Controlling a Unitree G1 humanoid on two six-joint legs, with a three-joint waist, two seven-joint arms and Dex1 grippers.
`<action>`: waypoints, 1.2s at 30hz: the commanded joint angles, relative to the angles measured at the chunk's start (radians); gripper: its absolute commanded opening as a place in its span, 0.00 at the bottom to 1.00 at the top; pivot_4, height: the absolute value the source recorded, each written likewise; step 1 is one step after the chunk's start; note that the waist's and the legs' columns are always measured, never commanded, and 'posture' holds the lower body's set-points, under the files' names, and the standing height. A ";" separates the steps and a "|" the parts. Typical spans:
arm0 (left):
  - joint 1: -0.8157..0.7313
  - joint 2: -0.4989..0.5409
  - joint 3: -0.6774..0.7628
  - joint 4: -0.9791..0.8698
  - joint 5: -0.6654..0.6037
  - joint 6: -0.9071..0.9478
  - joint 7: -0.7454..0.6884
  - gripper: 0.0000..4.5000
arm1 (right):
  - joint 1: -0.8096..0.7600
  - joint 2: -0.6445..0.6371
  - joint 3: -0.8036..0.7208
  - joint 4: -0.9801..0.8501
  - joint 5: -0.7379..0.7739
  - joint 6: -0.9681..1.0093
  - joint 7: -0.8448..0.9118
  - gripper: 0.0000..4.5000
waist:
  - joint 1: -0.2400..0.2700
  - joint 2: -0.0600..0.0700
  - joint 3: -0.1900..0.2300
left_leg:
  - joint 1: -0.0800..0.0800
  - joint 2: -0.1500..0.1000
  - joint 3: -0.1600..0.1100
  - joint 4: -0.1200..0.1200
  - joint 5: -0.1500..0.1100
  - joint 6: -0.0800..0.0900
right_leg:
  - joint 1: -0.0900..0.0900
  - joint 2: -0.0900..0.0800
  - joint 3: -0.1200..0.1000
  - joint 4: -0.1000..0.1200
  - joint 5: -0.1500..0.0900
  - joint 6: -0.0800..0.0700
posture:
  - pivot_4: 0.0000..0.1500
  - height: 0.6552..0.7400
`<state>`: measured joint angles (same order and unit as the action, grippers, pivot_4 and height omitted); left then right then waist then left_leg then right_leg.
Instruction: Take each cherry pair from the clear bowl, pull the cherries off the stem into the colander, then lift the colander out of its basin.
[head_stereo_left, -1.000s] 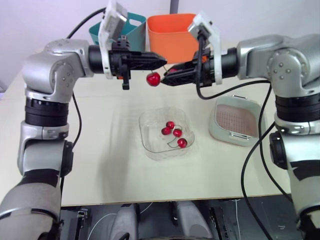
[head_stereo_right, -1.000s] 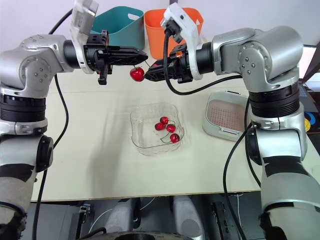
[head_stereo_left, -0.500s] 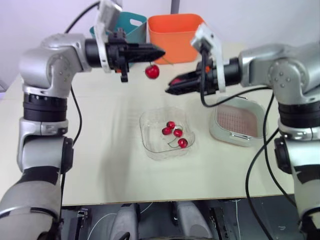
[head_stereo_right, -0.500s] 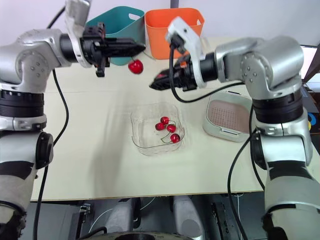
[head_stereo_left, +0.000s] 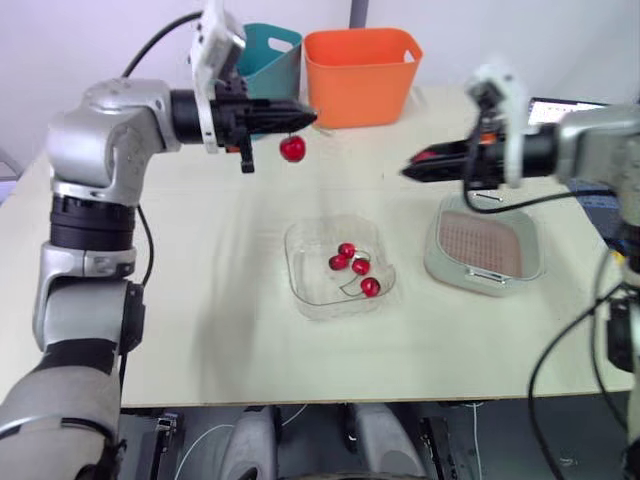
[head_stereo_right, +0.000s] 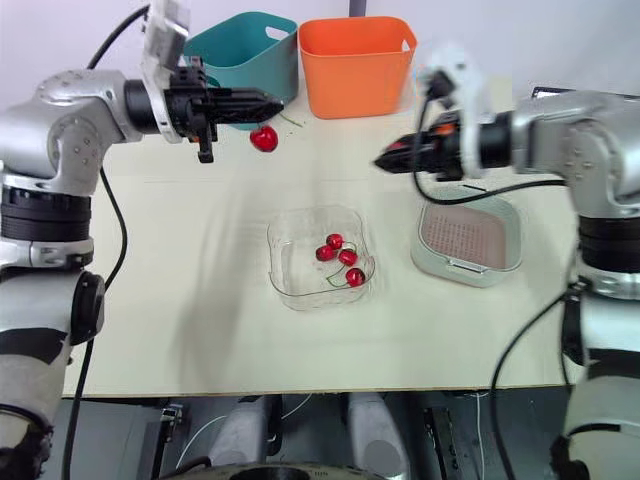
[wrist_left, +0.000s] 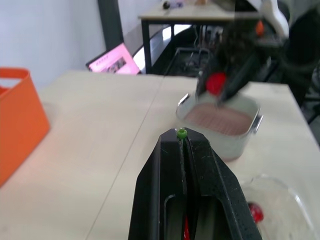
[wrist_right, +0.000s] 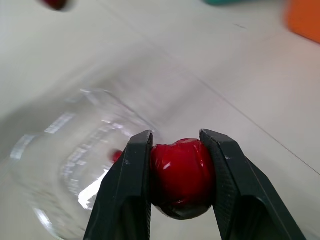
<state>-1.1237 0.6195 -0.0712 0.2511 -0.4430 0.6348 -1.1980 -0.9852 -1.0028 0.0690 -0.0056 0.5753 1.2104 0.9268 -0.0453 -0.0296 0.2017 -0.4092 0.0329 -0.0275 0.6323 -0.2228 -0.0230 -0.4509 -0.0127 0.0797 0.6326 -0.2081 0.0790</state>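
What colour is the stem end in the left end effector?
Green; the stem end shows best in the left wrist view.

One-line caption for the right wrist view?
Right claw shut on a red cherry, with the clear bowl in the background.

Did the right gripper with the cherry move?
Yes. The right gripper, shut on a cherry, moved toward the robot's right, away from the clear bowl and nearer the colander.
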 joint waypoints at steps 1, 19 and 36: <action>-0.007 -0.001 -0.002 -0.039 0.010 -0.030 -0.011 0.00 | 0.101 -0.095 0.007 0.014 -0.091 -0.120 0.030 0.27 | 0.001 0.000 0.000 | 0.000 0.000 0.000 0.000 0.000 0.000 | 0.000 0.000 0.000 0.000 0.000 0.000 | 1.00 1.00; -0.019 -0.024 0.001 0.023 0.027 -0.057 -0.028 0.00 | 0.230 -0.108 0.007 0.069 -0.211 -0.191 0.047 0.71 | -0.020 0.000 0.000 | 0.001 0.000 0.001 0.000 0.000 0.000 | 0.000 0.001 0.002 0.002 0.000 0.007 | 1.00 1.00; -0.097 -0.058 0.107 0.058 -0.087 0.062 0.008 0.00 | -0.054 0.185 -0.140 -0.041 0.079 0.098 0.023 0.99 | -0.024 0.000 0.000 | 0.001 0.000 -0.001 0.000 0.000 0.000 | -0.001 0.001 0.000 0.004 0.002 0.004 | 1.00 1.00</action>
<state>-1.1908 0.5539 -0.0111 0.3261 -0.4893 0.6680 -1.1945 -1.0079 -0.8250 -0.0202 -0.0190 0.6092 1.2739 0.9656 -0.0691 -0.0294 0.2018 -0.4082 0.0332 -0.0290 0.6322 -0.2228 -0.0230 -0.4519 -0.0115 0.0798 0.6371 -0.2059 0.0829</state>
